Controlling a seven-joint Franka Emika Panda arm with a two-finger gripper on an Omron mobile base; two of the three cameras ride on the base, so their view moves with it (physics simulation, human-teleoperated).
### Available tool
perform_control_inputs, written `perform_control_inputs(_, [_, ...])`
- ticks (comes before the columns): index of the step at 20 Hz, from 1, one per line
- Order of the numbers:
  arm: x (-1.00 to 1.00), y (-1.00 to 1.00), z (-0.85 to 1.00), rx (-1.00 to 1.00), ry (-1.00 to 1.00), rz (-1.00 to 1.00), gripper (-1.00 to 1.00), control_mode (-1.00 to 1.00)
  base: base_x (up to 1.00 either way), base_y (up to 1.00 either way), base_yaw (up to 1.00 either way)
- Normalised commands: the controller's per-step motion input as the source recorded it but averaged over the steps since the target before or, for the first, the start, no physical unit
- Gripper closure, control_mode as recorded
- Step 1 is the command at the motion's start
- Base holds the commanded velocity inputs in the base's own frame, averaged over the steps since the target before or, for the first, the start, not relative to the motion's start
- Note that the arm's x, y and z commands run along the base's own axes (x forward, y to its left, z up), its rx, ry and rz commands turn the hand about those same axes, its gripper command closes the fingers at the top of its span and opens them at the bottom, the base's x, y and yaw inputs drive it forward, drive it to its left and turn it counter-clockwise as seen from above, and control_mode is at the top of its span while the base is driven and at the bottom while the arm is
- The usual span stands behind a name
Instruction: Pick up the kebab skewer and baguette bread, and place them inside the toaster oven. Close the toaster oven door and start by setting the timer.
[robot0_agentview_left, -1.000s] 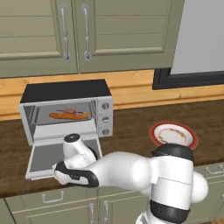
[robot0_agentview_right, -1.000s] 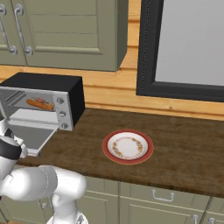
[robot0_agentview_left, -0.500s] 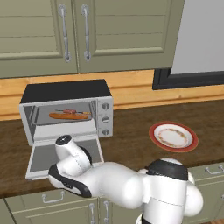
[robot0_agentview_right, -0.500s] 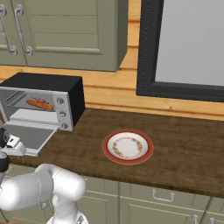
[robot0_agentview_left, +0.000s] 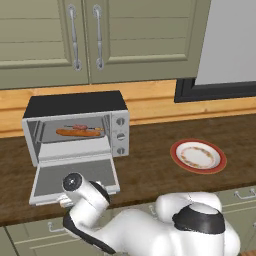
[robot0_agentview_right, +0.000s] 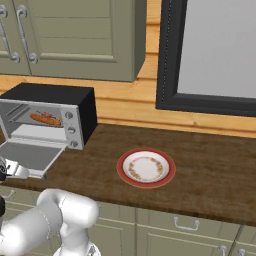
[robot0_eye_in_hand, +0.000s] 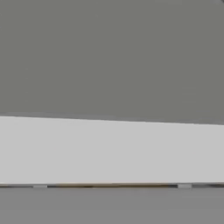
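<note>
The toaster oven (robot0_agentview_left: 75, 103) stands at the counter's left with its door (robot0_agentview_left: 75, 174) folded down flat. On the rack inside lies the baguette bread (robot0_agentview_left: 77, 132), and the kebab skewer (robot0_agentview_left: 80, 126) rests just behind it. Both also show through the opening in the right base view, the baguette bread (robot0_agentview_right: 45, 120) and the kebab skewer (robot0_agentview_right: 48, 115). My arm's wrist (robot0_agentview_left: 76, 183) hangs low at the door's front edge, and the gripper is hidden behind it. The hand view looks close up at the door's grey glass (robot0_eye_in_hand: 109, 57) and silver frame (robot0_eye_in_hand: 109, 151).
A red-rimmed plate (robot0_agentview_left: 198, 156) sits on the dark wooden counter to the right of the oven, bare of food. Three knobs (robot0_agentview_left: 120, 135) are stacked on the oven's right side. Green cabinets hang above, drawers run below the counter edge.
My arm has dropped from above the open door to its front edge, the wrist sinking toward the counter's rim. The door stays flat and the food has not moved.
</note>
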Motion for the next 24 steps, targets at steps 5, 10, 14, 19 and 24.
perform_control_inputs(5, [0.75,-0.37,0.40,0.00,-0.22,0.00,-1.00,-1.00,0.00,0.00,0.00])
perform_control_inputs(10, [0.72,-0.56,0.88,0.00,-0.17,-0.02,-1.00,-1.00,0.00,0.00,0.00])
perform_control_inputs(14, [0.72,-0.52,0.90,0.00,-0.17,-0.02,-1.00,-1.00,0.00,0.00,0.00])
perform_control_inputs(19, [0.83,-0.51,0.77,0.00,-0.13,-0.02,-1.00,-1.00,0.00,0.00,0.00])
perform_control_inputs(24, [0.82,-0.40,0.51,0.00,-0.07,-0.01,-1.00,-1.00,0.00,0.00,0.00])
